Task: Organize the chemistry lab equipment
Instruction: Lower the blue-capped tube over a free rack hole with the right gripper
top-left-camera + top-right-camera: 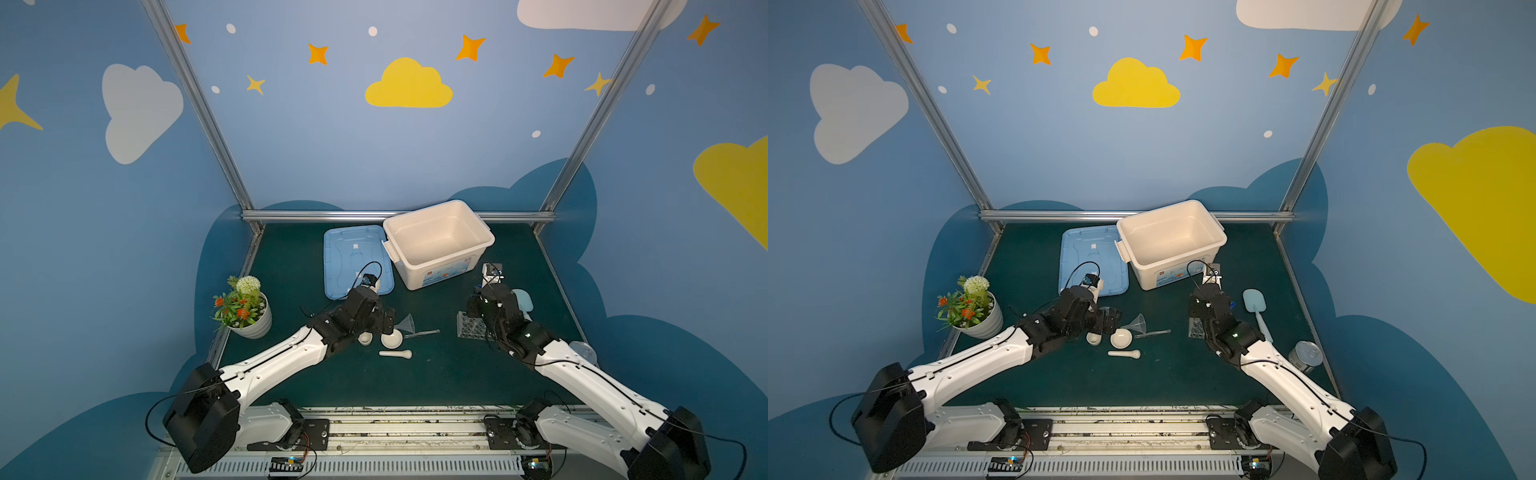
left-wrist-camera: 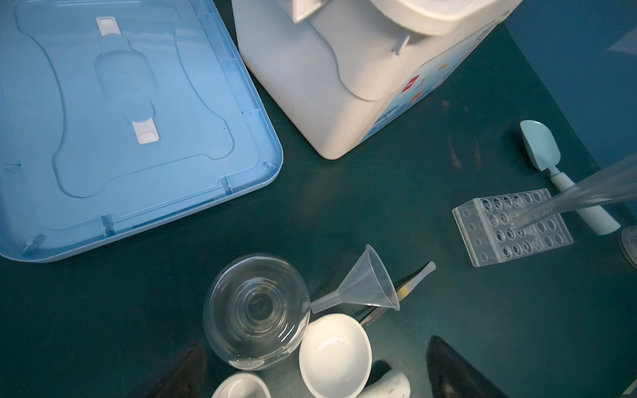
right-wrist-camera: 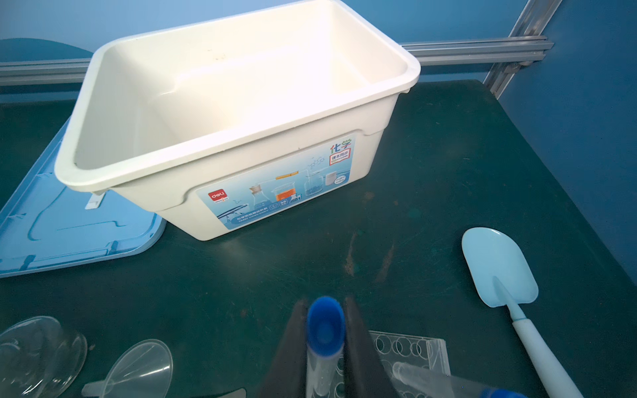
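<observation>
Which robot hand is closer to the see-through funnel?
Left. The left gripper hangs open right beside the funnel, above the glass flask and white bowl. The right gripper is farther off, over the clear rack, shut on a blue-capped tube.

The open white plastic storage bin (image 3: 151,201), just ahead of the right end effector (image 3: 325,310), carries a pale blue sticker (image 3: 279,186) bearing a red "deli" logo and large coloured characters "化学". The smaller print is unreadable.
</observation>
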